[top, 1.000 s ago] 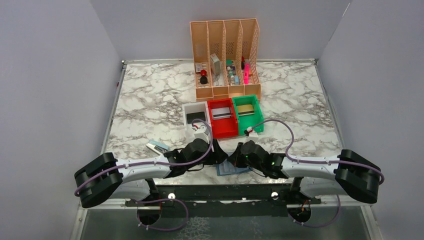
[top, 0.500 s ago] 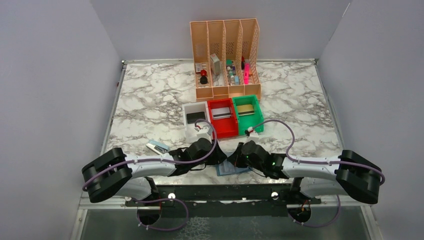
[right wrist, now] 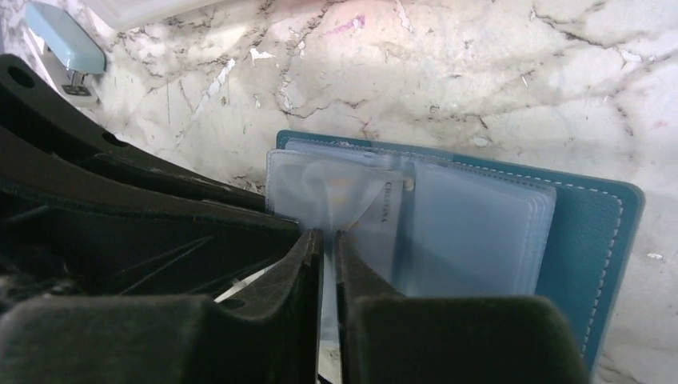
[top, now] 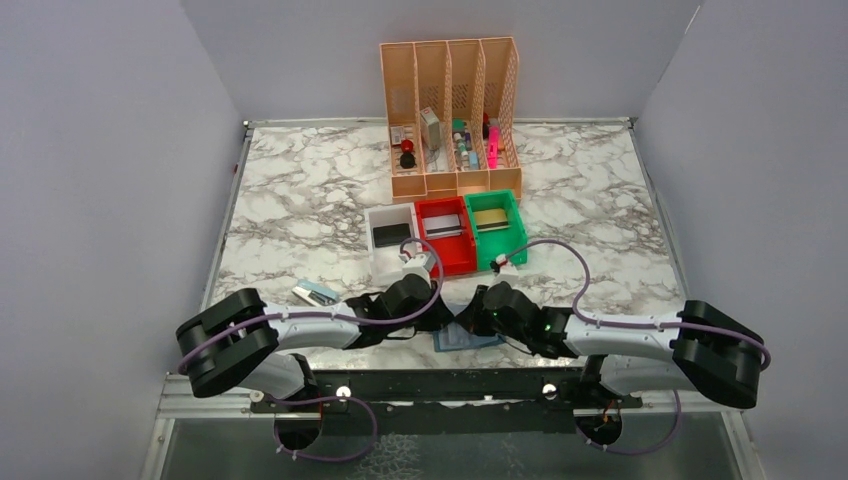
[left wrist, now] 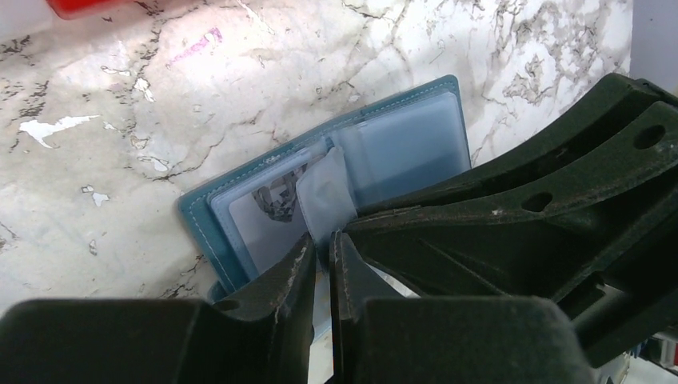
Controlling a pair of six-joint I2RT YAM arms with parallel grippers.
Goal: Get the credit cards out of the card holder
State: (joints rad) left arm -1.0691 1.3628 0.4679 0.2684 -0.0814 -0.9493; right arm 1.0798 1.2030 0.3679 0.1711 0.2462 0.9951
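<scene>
The card holder (top: 466, 340) lies open at the table's (top: 300, 210) 6 o'clock edge. The right gripper (right wrist: 328, 236) and left gripper (left wrist: 321, 240) have fingers nearly pressed together, both pinching the same raised clear pocket leaf (right wrist: 340, 188). Extraction seems underway; next, grip a credit card (left wrist: 268, 212) itself and slide it out

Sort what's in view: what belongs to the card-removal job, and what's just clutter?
Job: card holder, lying open; credit card in its clear pocket; left tool and right tool, both pinching pocket leaves.
Clutter: peach file organizer; white bin; red bin; green bin; light-blue stapler.
</scene>
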